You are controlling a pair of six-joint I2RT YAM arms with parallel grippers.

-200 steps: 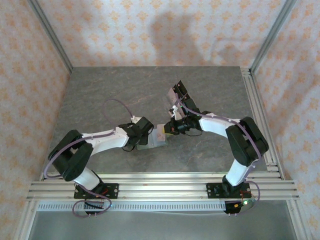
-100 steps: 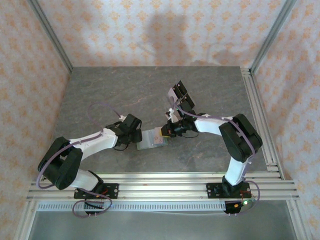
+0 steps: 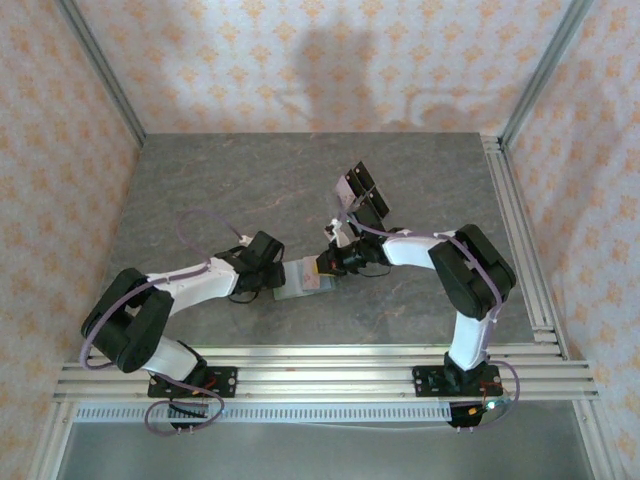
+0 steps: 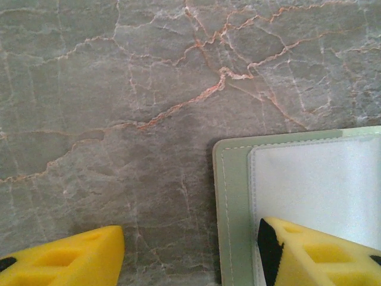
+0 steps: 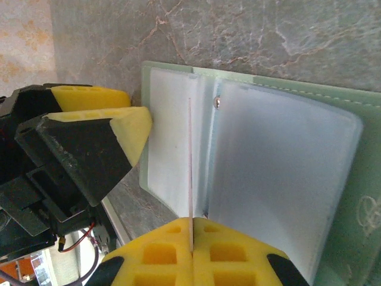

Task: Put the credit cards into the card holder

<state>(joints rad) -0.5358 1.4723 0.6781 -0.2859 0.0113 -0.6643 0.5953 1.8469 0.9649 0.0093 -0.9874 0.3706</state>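
1. Since a second earlier, the left arm has been drawn back toward its own side, and the elbow of the right arm has been swung inward. The small pale sage-green folding card holder [image 3: 300, 283] has been left where it lay.
2. Nearest the bases, the left gripper [image 3: 277, 279] is seen at the near-left edge of the card holder. In the left wrist view its yellow fingers [image 4: 65, 256] are held well apart. One is over bare stone and the other is over the card holder's clear inner sleeve [image 4: 315, 185]. Nothing is clamped between them.
3. The card holder is laid open and flat on the grey veined marble table [image 3: 220, 190], between the two grippers. A small metal snap stud [image 5: 218, 102] is seen along its centre fold.
4. Just beyond, the right gripper [image 3: 328, 265] is closed tight on a thin pinkish credit card [image 5: 190, 167]. The card is pinched edge-on between the yellow pads [image 5: 161, 250]. It is held upright over the fold, and its far end is just short of the stud. It has not entered a sleeve.
5. Farther back, a stack of glossy black credit cards [image 3: 361, 190] with pale edges is seen on the table, apart from the card holder.
6. The table is enclosed by patterned orange-and-cream walls [image 3: 300, 60].
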